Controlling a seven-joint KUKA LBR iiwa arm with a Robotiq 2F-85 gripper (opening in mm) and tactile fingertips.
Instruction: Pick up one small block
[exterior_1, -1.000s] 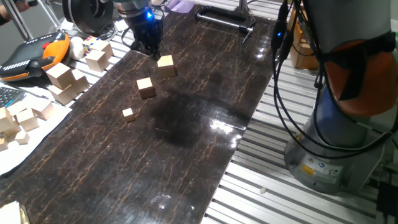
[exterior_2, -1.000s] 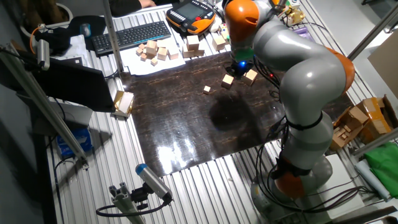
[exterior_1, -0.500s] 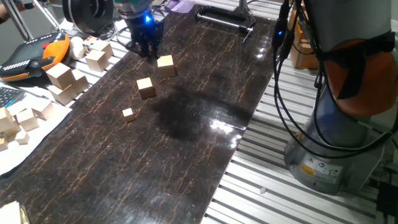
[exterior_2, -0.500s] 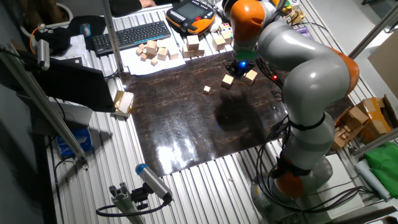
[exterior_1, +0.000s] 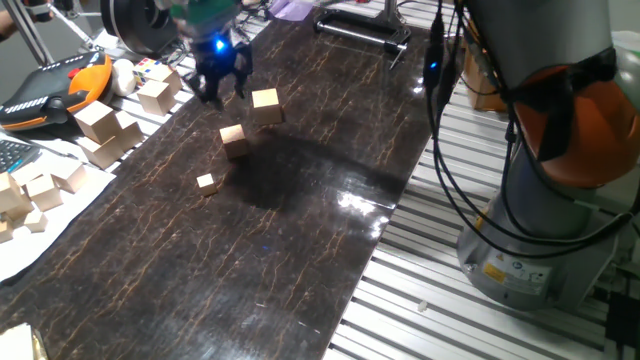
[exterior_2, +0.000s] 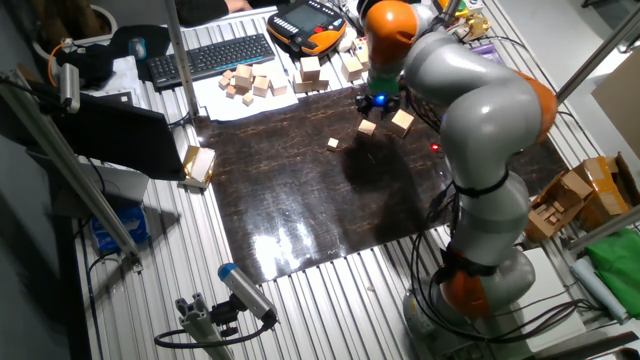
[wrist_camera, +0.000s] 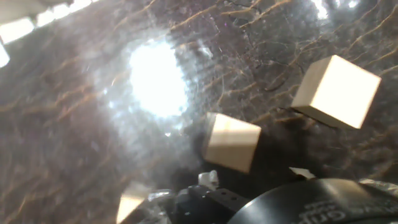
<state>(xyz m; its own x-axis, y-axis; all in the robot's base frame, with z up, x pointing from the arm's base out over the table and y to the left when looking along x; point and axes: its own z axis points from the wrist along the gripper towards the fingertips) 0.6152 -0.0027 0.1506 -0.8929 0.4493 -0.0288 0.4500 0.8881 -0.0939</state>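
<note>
On the dark table, the gripper is hanging just above the small block, maybe open, holding nothing.

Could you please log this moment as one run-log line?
phase: approach | gripper: open, empty, above table | small block: on table, ungrasped | larger cube: beside it

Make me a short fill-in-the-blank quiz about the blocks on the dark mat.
1. The number of wooden blocks on the dark mat is ____.
2. The small block lies between the tiny cube and the ____ cube.
3. The end effector holds ____.
Missing words: three; larger; nothing
</note>
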